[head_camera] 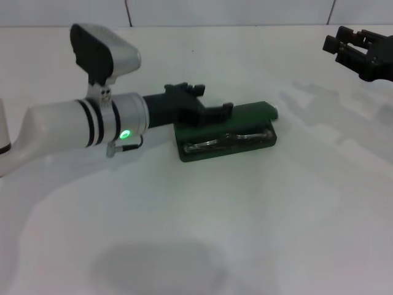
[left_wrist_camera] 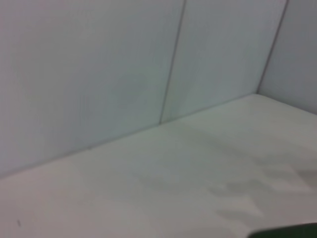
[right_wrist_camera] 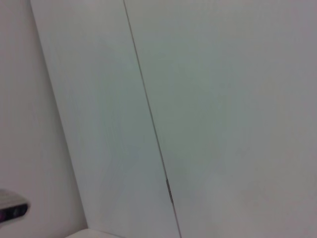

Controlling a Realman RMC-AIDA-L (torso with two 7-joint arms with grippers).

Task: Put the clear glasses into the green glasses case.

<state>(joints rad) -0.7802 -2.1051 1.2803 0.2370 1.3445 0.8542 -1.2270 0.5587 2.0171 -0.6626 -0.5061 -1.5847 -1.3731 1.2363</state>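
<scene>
On white table (head_camera: 258, 221): dark green hard clamshell case (head_camera: 225, 142), lid raised.
Inside: clear plastic wraparound glasses (head_camera: 228, 142) (lying flat).
Left gripper (head_camera: 216, 113): at lid, clench unclear.
Right gripper (head_camera: 344, 47): parked far right, released.

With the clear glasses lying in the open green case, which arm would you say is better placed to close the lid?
Probably the left. The left gripper is right at the green glasses case, by its raised lid, with the clear glasses inside. The right gripper is parked far off.

The left arm (head_camera: 80, 126) reached in from the left, its forearm level and its wrist showing a green light. The left gripper (head_camera: 212, 110) pointed right at mid-scene, low. The right gripper (head_camera: 362, 52) hung raised at the far right, jaws apart.
</scene>
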